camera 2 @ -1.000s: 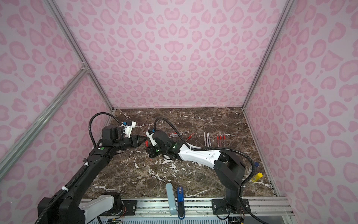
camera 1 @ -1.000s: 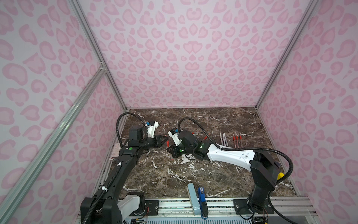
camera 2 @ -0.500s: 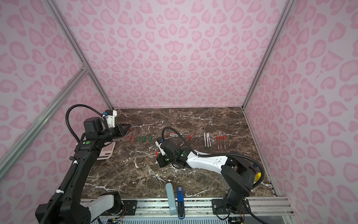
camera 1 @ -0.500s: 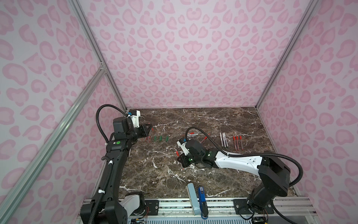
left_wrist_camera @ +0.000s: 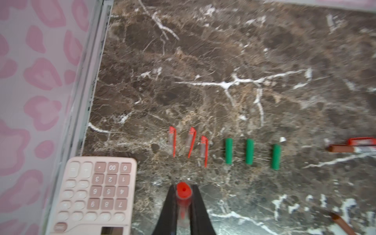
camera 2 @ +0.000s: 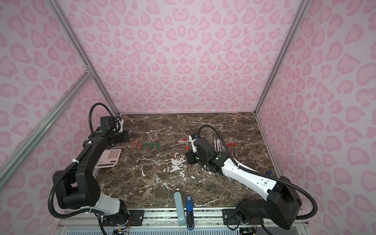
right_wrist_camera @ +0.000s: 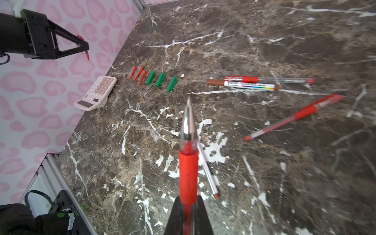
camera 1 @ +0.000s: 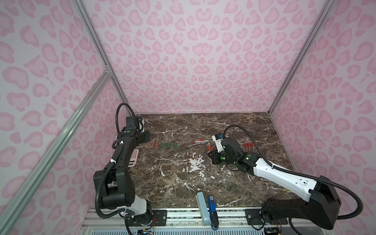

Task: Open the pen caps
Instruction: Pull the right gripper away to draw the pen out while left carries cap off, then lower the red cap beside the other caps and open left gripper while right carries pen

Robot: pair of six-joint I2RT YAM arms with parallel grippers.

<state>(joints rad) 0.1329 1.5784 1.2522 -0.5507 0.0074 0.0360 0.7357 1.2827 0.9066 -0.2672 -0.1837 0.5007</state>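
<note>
Pinching red cap (left_wrist_camera: pixel 184 192) w/ left gripper (left_wrist_camera: pixel 184 187)

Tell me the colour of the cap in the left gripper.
The cap is red, clearest in the left wrist view.

Pink booth with heart-blotch print and a dark marble top.
Back wall (camera 1: pixel 193 61), left wall (camera 1: pixel 30 81) and right wall (camera 1: pixel 335 81) all carry the same pale pink paper with darker pink blotches. Silver posts run up the back corners, left post (camera 1: pixel 94 40) and right post (camera 1: pixel 299 61); a slanted strut (camera 1: pixel 53 146) crosses the left wall. Marble top (camera 1: pixel 203 126) is brown with white veins. A ribbed metal rail (camera 1: pixel 183 215) runs along the near edge. Light is soft and even.
</note>
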